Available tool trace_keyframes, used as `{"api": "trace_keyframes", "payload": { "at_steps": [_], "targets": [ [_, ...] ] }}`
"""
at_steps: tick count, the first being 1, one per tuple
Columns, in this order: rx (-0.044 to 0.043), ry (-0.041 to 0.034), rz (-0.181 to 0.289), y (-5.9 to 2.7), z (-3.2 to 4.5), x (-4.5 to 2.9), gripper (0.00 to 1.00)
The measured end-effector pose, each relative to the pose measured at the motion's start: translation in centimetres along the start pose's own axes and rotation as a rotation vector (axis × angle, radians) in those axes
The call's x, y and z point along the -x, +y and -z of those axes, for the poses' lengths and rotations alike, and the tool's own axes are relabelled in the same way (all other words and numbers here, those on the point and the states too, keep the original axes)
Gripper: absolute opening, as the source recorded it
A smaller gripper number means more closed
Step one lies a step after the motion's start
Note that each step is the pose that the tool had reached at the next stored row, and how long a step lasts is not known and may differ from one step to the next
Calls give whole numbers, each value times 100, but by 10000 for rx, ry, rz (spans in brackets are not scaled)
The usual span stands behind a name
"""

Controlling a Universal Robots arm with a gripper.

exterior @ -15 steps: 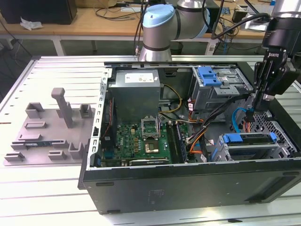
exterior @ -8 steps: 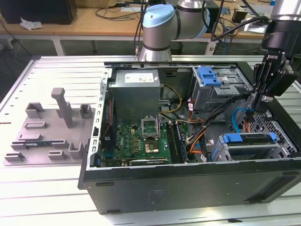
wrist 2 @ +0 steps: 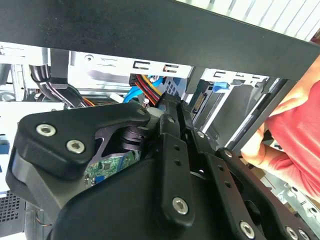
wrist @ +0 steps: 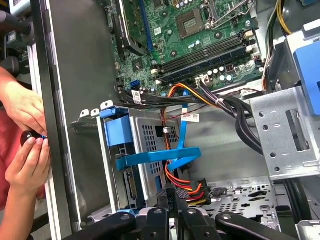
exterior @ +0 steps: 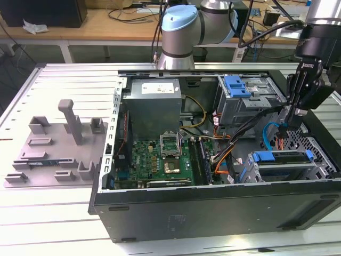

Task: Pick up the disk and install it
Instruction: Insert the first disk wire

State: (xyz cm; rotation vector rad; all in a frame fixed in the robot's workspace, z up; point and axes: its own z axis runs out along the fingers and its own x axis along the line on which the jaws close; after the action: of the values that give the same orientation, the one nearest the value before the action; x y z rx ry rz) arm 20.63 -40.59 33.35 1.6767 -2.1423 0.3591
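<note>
— Looking for the disk [exterior: 285,168] first: where does it sit?

— Inside the open computer case [exterior: 213,213], in the drive cage [exterior: 319,165] at the corner toward the exterior view's right. It stands on its edge there, with its blue frame uppermost.

— And the tool?

— The tool [exterior: 284,128] hangs just above that cage, pointing down and apart from the disk. In the first wrist view its fingers [wrist: 168,197] are pressed together. Their tips are just beside a bundle of red and orange wires [wrist: 182,182] that ends in a black plug.

— What lies around the cage?

— A flat blue cable [wrist: 160,157] crosses the cage's perforated wall. Thick black cables [wrist: 235,112] run past it toward the green motherboard [exterior: 160,157]. Beyond the board stands a grey metal box [exterior: 154,104] with a white sticker.

— Is anybody near?

— A person's hand [wrist: 22,107] rests at the case's outer wall, and a second hand [wrist: 27,162] is close beside it. The second wrist view shows a red sleeve [wrist 2: 300,125] outside the case.

— And outside the case?

— The case lies on a slatted metal worktop [exterior: 53,229]. A grey moulded fixture [exterior: 58,149] sits on it toward the exterior view's left, well apart from the tool.
</note>
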Motion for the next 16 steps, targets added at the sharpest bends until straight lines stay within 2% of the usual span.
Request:
{"api": "trace_keyframes", "payload": {
  "at_steps": [9,11,12,15,16],
  "targets": [
    [0,-1,0,1,-4,4,16],
    [-1,-4,8,17,-7,2,16],
    [-16,-2,33,52,-11,-7,16],
    [-35,-82,112,86,-7,-28,16],
    [-39,-168,156,86,2,-40,16]
  ]
}}
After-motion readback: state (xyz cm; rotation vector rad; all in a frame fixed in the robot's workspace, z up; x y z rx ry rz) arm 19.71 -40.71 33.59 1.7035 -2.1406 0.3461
